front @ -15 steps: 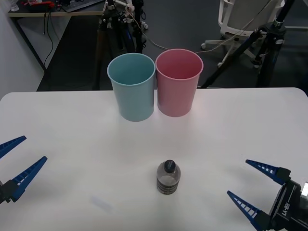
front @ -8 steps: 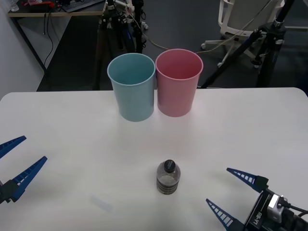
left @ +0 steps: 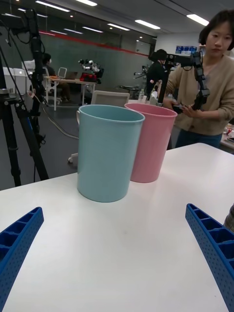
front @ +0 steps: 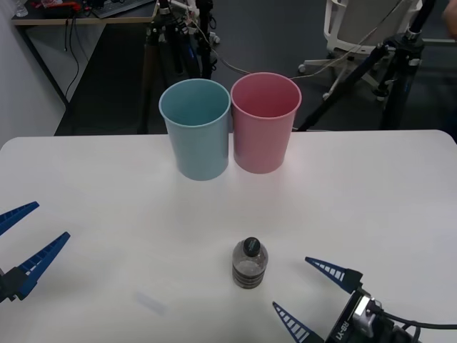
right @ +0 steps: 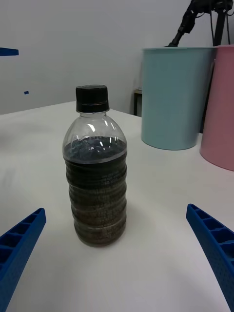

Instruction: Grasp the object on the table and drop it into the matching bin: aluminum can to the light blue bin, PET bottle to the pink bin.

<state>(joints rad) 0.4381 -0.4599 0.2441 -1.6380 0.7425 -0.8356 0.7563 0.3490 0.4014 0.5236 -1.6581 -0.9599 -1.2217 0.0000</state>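
A small clear bottle (front: 250,264) with a black cap and a dark band around its body stands upright on the white table (front: 371,193), toward the near edge and roughly in the middle from side to side. In the right wrist view the bottle (right: 95,168) stands free between that arm's two blue fingers, touching neither of them.

The right gripper (front: 313,296) is low over the table just beside the bottle, on its right and a little nearer the robot, with its ribbed fingers spread wide apart and pointing toward the bottle. The left gripper (front: 20,240) waits at the left edge of the table, well apart from the bottle, its fingers also spread and holding nothing.

At the far side of the table stand two tall bins side by side, touching or nearly so: the light blue bin (front: 196,128) on the left and the pink bin (front: 265,122) on the right. Both are upright with their mouths open upward, well apart from the bottle.
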